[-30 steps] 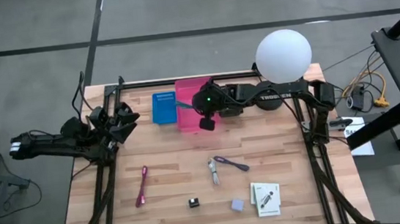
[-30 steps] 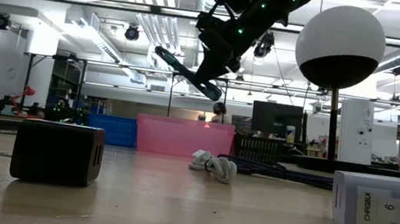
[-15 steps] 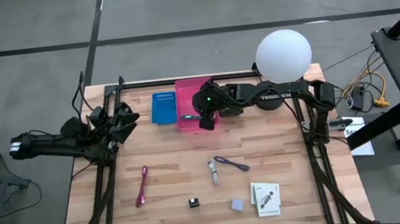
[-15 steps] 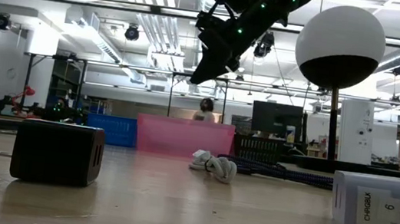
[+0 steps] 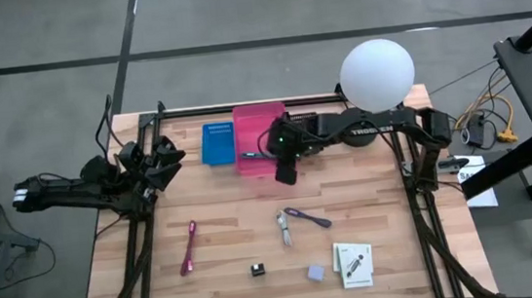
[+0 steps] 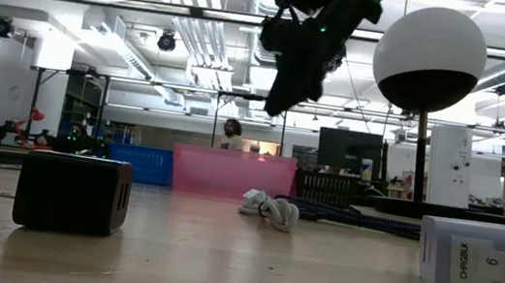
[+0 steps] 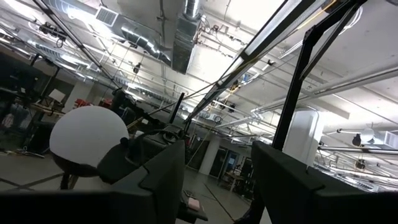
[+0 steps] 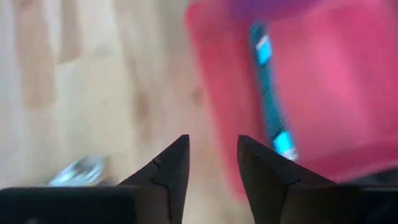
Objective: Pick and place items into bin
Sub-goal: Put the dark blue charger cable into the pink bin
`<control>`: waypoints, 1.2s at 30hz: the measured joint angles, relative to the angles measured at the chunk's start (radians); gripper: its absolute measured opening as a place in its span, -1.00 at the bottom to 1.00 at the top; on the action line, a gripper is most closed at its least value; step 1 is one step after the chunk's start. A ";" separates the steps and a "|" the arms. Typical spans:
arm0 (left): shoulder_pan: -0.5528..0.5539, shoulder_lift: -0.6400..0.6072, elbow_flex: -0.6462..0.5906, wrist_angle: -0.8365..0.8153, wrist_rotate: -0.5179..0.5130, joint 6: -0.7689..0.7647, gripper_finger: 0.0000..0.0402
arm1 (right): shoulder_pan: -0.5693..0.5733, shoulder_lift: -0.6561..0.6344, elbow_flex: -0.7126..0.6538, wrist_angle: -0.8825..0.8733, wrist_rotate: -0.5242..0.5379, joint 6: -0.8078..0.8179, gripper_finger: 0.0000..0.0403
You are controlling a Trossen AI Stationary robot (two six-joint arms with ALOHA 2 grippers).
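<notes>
The wooden table sat under my overhead camera on a grey floor, with an open hall of ducts and ceiling lights behind it in the low view; at the far left I saw the left gripper parked above the table's left side, its jaws standing apart with nothing between them in its own wrist view; moving right, the magenta strap lay alone near the left side; at the back I had a blue box touching the pink bin, and the teal cable lay inside that bin, which the right wrist view confirmed; the right gripper hung just in front of the bin's near edge, raised above the wood, its fingers a narrow gap apart and empty; further forward lay the small bundled white cable with the dark purple cable just beside it; nearer my edge sat the tiny black cube, then the grey-blue cube, then the white card with its black mark; at the back right stood the white globe lamp.
</notes>
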 joint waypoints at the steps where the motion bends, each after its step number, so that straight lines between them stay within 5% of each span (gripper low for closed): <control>1: 0.000 0.000 0.000 0.000 0.000 0.000 -0.15 | 0.007 -0.003 0.000 -0.026 -0.024 0.026 -0.33; 10: 0.000 0.003 0.000 -0.002 0.000 0.001 -0.15 | 0.138 -0.005 -0.023 -0.151 -0.083 0.100 -0.12; 19: 0.000 0.003 -0.002 -0.001 0.000 0.001 -0.15 | 0.284 -0.005 -0.093 -0.135 -0.089 0.004 -0.13; 36: 0.000 0.003 -0.002 -0.002 0.000 0.001 -0.15 | 0.314 -0.003 -0.360 0.099 0.023 0.217 -0.19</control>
